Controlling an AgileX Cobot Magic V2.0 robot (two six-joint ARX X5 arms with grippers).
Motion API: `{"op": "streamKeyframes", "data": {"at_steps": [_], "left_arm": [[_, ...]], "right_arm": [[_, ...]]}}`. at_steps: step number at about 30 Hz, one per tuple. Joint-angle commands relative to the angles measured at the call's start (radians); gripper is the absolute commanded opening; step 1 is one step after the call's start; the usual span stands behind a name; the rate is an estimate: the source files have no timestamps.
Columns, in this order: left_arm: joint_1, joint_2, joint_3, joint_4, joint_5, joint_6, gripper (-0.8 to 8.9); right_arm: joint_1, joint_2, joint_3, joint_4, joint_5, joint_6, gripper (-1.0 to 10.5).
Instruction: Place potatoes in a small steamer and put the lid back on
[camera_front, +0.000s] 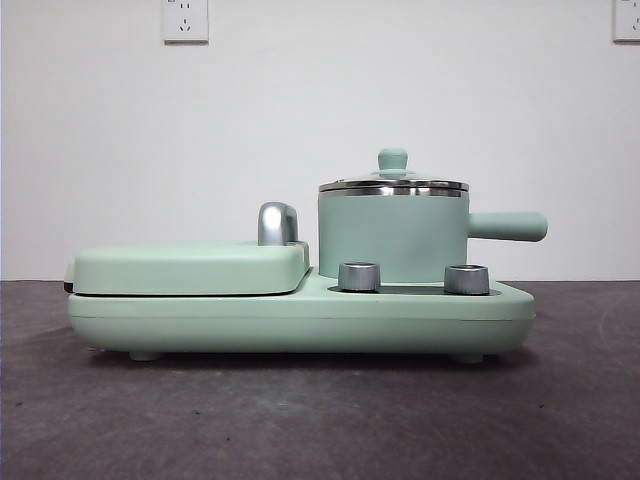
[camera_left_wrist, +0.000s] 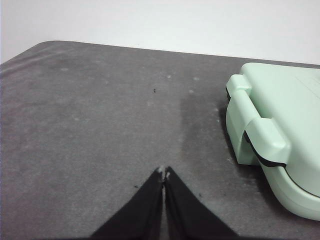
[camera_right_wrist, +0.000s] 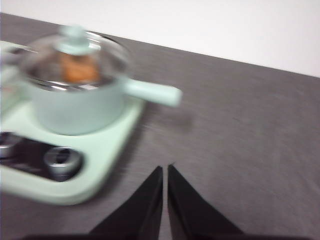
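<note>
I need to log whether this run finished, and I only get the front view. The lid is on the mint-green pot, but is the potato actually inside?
Observer: Yes. In the right wrist view an orange-brown lump, the potato, shows through the round clear glass lid on the mint-green cylindrical steamer pot, though that picture is blurred.
Operator: Where are the arms? I see none.
Observer: The right gripper hangs over bare grey table beside the pot's straight handle, jaws shut, holding nothing.
Operator: And the left?
Observer: The left gripper is over the table beside the flat green hinged grill plate, jaws shut and empty.
</note>
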Motion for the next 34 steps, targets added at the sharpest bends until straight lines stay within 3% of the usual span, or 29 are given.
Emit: {"op": "streamKeyframes", "data": {"at_steps": [1,5,12,15,34], "left_arm": [[0.001,0.002,-0.020,0.000,0.002,0.014,0.06],[0.001,0.002,-0.020,0.000,0.002,0.014,0.06],[0.001,0.003,-0.020,0.000,0.002,0.014,0.06],[0.001,0.002,-0.020,0.001,0.002,0.014,0.06],[0.001,0.001,-0.020,-0.001,0.002,0.014,0.06]], "right_arm": [[-0.052,-0.057,-0.125,0.149,0.002,-0.016,0.1],[-0.135,-0.172,-0.296,0.248,0.000,0.007,0.1],[-0.219,-0.334,-0.471,0.277,-0.008,0.061,0.1],[-0.235,-0.334,-0.468,0.254,-0.019,0.087,0.1],[-0.235,-0.334,-0.468,0.266,-0.016,0.088,0.1]]}}
